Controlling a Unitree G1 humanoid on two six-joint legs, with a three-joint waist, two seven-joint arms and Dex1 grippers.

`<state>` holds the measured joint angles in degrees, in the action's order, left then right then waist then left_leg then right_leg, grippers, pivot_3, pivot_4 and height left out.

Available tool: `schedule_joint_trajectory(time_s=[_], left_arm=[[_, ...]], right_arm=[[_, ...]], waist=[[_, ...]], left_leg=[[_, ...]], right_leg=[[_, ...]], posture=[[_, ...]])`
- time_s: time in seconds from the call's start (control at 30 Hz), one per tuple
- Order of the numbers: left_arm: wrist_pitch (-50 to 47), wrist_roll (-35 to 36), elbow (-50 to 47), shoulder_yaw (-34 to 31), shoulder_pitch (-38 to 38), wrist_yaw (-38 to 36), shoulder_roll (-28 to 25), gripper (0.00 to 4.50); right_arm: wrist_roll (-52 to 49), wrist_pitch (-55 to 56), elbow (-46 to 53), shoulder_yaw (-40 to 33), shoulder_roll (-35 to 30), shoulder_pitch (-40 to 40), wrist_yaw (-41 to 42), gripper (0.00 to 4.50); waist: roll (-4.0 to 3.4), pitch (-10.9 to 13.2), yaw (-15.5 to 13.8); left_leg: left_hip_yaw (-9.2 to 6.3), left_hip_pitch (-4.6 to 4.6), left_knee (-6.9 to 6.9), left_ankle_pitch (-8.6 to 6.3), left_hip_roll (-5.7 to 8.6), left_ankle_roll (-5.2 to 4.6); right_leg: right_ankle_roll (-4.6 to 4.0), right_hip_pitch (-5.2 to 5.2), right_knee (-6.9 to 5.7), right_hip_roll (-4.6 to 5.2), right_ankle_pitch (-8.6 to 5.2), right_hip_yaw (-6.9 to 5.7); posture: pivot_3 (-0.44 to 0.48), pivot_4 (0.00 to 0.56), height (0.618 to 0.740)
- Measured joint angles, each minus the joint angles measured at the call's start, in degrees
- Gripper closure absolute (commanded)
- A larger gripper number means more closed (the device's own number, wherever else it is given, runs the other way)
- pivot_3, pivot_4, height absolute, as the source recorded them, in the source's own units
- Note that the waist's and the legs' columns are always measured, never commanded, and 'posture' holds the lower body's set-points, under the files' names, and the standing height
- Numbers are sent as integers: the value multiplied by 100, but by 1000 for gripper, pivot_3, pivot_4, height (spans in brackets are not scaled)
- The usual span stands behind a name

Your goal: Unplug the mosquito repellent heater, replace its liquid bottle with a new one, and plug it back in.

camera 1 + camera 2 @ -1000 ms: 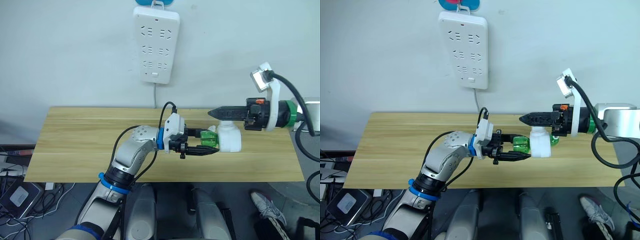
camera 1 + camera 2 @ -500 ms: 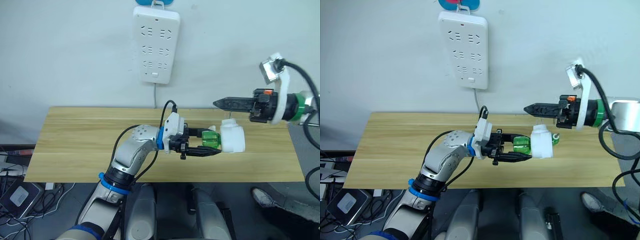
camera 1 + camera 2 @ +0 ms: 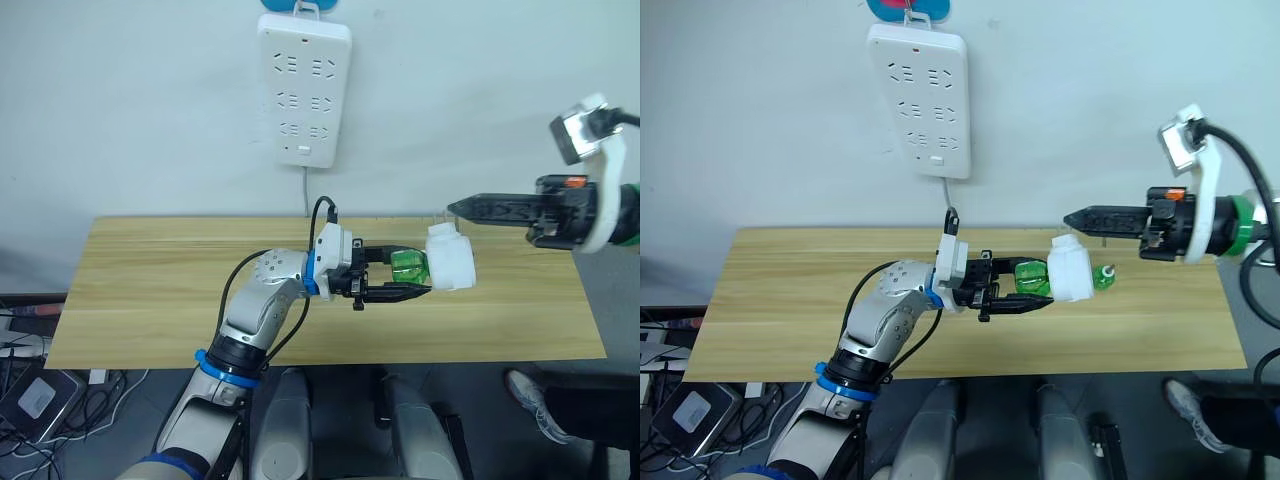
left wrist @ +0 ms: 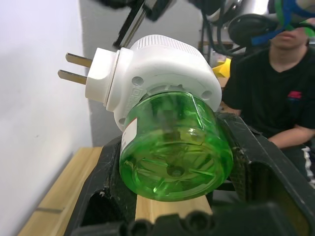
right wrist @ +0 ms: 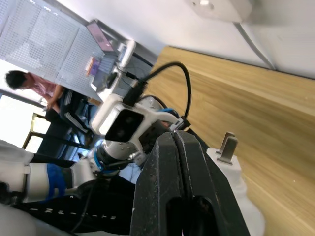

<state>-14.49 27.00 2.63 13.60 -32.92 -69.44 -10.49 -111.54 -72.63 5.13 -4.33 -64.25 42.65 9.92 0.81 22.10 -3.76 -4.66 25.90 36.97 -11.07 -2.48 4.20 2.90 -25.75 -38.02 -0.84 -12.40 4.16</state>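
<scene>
My left gripper (image 3: 412, 272) is shut on a green liquid bottle (image 4: 174, 147) screwed into the white mosquito repellent heater (image 3: 450, 268). It holds them above the wooden table (image 3: 150, 290), and the heater's two prongs (image 4: 74, 69) point toward the wall. My right gripper (image 3: 458, 208) is shut and empty, level with the heater's top and just to its right, clear of it. A second green bottle (image 3: 1103, 275) lies on the table behind the heater. The right wrist view shows the prongs (image 5: 226, 147) just past my shut fingers (image 5: 170, 187).
A long white power strip (image 3: 303, 85) hangs on the wall above the table's middle, with its cord running down behind the table. A seated person in a black shirt (image 4: 275, 88) is in the background. Cables and boxes lie on the floor (image 3: 30, 390) at the left.
My right gripper has pulled away from the heater, to the right and slightly up. My left gripper has raised the bottle and heater a little.
</scene>
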Motion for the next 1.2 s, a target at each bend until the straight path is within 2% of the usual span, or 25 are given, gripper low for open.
schedule_joint_trajectory(time_s=[0.17, 0.67, 0.87, 0.97, 1.03, 1.1, 1.2], left_arm=[[-23, -9, -4, 77, -2, -26, -6, 2237], [-135, -77, -4, 177, 33, 22, -36, 2237], [104, -79, -4, 120, 22, 59, 34, 2237], [479, -155, 51, 12, 14, 121, 59, 2237], [759, -212, 177, -43, 15, 99, 67, 2237], [1139, -253, 253, -77, 49, 10, 58, 2237], [1370, -266, 270, -123, 50, 6, 71, 2237]], right_arm=[[147, 147, 60, 151, 106, -75, -334, 4476], [640, 20, 216, 149, 46, -185, -113, 4476], [128, 128, -119, 107, 220, -96, -222, 4476], [28, -46, -486, -169, 199, 39, 45, 3876], [0, -158, -823, -469, 70, 70, 119, 3164], [-1, -233, -917, -851, -349, -317, 129, 2447], [1, -376, -535, -1239, -669, -1256, 194, 1318]], waist=[[0, 0, 37], [0, 0, 57], [0, 0, 58], [0, 0, 57], [0, 0, 43], [-2, -1, 4], [-2, -3, -1]], left_leg=[[-1, 2, -1, 0, 1, 0], [-2, 1, 0, 0, 0, 0], [-1, 2, 1, 0, 1, 0], [-1, 1, 0, 0, 1, -1], [-1, 1, 0, 0, 1, -1], [0, 2, -3, 0, 2, -1], [0, 2, -3, 0, 2, -2]], right_leg=[[-1, 0, 1, 1, 1, -1], [-1, 0, -1, 0, 1, -1], [-2, 0, -2, 1, 1, 0], [-2, 0, -2, 0, 1, 0], [-2, 0, -2, 1, 2, -1], [-3, 0, 2, 2, 1, -1], [-3, 0, 0, 3, 2, 0]], posture=[[168, 300, 740], [175, 313, 740], [170, 315, 740], [166, 314, 740], [157, 306, 740], [147, 304, 740], [147, 304, 740]])
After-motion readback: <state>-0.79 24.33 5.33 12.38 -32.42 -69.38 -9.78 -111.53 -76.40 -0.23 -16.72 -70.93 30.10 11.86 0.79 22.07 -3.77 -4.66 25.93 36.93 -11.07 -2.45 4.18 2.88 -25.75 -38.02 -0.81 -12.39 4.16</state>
